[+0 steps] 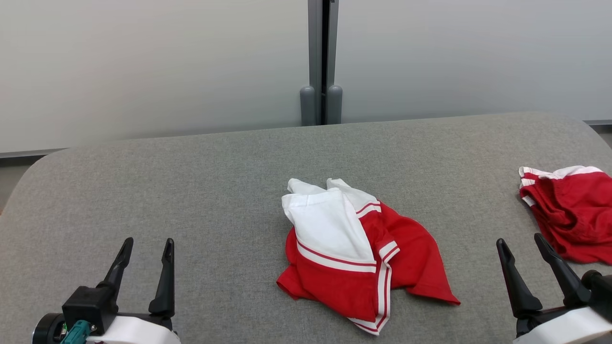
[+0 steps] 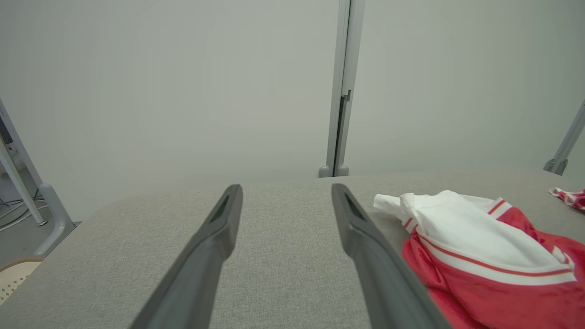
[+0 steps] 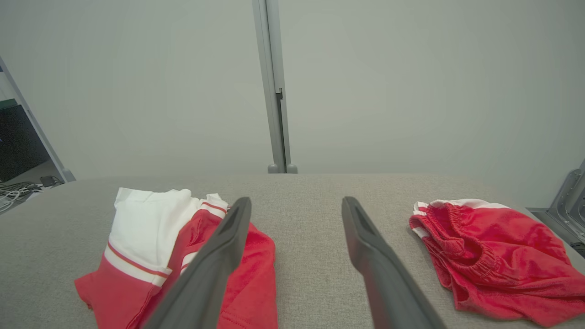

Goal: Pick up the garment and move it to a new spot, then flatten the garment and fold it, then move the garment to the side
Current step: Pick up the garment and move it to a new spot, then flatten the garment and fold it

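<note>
The garment (image 1: 334, 248), a crumpled red and white top with striped trim, lies in a heap at the middle of the grey padded table (image 1: 191, 191). It also lies at the right of the left wrist view (image 2: 480, 246) and at the left of the right wrist view (image 3: 137, 237). My left gripper (image 1: 148, 241) stands open at the lower left, well clear of the cloth, fingers apart over bare table (image 2: 287, 187). At the lower right my right gripper (image 1: 519, 239) is open too, with nothing between its fingers (image 3: 297, 199).
A second red piece with a white elastic waistband (image 1: 573, 215) lies bunched at the table's right edge, just beyond my right gripper (image 3: 493, 256). Pale partition panels with a grey post (image 1: 321, 62) stand behind the table. Bare table surface stretches to the left.
</note>
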You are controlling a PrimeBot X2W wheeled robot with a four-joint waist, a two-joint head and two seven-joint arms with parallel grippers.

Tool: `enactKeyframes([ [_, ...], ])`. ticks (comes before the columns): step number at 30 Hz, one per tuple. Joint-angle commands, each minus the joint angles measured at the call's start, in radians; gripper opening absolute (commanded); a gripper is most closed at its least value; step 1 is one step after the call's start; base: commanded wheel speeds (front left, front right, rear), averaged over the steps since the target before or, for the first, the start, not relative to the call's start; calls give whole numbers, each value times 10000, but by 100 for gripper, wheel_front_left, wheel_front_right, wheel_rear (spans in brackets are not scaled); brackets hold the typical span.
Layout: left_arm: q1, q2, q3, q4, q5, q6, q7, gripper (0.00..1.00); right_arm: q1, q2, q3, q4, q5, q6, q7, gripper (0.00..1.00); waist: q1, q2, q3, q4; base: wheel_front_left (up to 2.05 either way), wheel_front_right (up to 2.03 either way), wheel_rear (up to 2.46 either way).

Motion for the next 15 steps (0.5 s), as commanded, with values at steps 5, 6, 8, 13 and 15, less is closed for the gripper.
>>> enactKeyframes([
  [5, 188, 79, -17, -238, 35, 158, 90, 100, 66, 40, -80, -96, -16, 0, 61, 100, 0, -1, -19, 21, 0, 0, 0],
  [6, 201, 84, -21, -262, 29, 174, 98, 100, 58, 48, -80, -100, -15, 0, 61, 100, 0, -1, -19, 25, 0, 0, 0],
  [8, 223, 98, -43, -307, 46, 204, 109, 100, 35, 46, -75, -101, 6, 0, 52, 100, 0, -1, -12, 28, 0, 0, 0],
  [13, 221, 84, -74, -375, 11, 196, 141, 100, 49, 79, -92, -152, 5, 0, 78, 100, 0, -1, 5, 44, 0, 0, 0],
  [15, 211, 81, -99, -398, 15, 223, 146, 100, 70, 99, -104, -168, -9, 0, 91, 100, 0, -1, 14, 47, 0, 0, 0],
])
